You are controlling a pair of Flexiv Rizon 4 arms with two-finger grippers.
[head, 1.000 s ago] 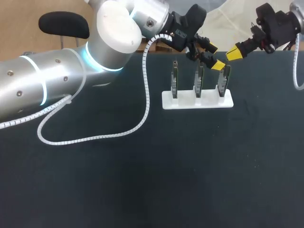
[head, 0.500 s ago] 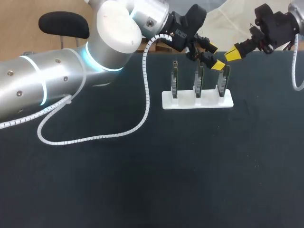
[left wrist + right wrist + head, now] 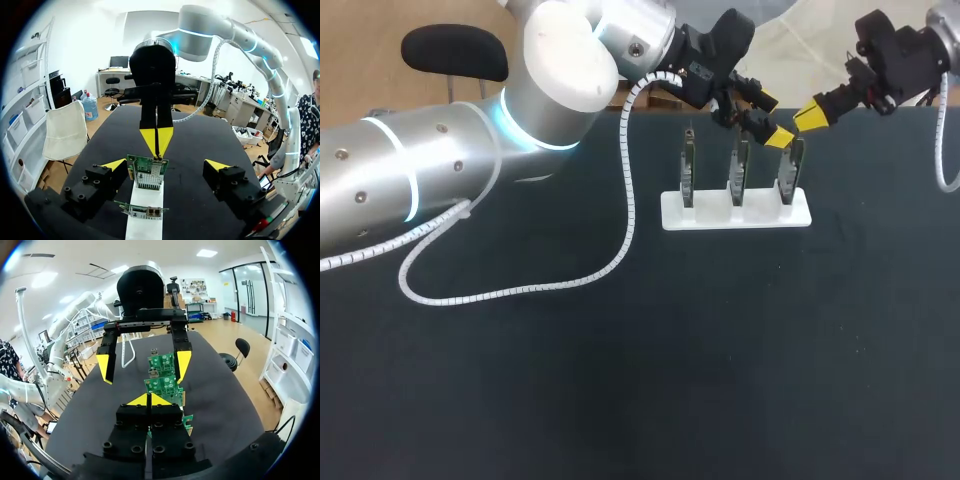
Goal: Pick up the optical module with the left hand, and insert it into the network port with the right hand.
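Note:
Three green circuit boards (image 3: 736, 170) stand upright in a white rack (image 3: 735, 212) at the back of the black table. In the left wrist view the nearest board (image 3: 147, 172) carries small metal port cages. My left gripper (image 3: 770, 120) hangs open over the rightmost board, its yellow tips wide apart on either side of the board (image 3: 166, 165) without touching it. Just beyond that board, my right gripper (image 3: 810, 114) points its yellow tips at the board, shut and empty (image 3: 149, 400). I cannot make out a separate optical module.
My left arm (image 3: 450, 170) lies across the left half of the table, and its white coiled cable (image 3: 620, 200) loops down onto the black mat (image 3: 720, 350). The right arm's cable (image 3: 945, 150) hangs at the right edge.
My right gripper has sunk slightly. The left arm has kept still.

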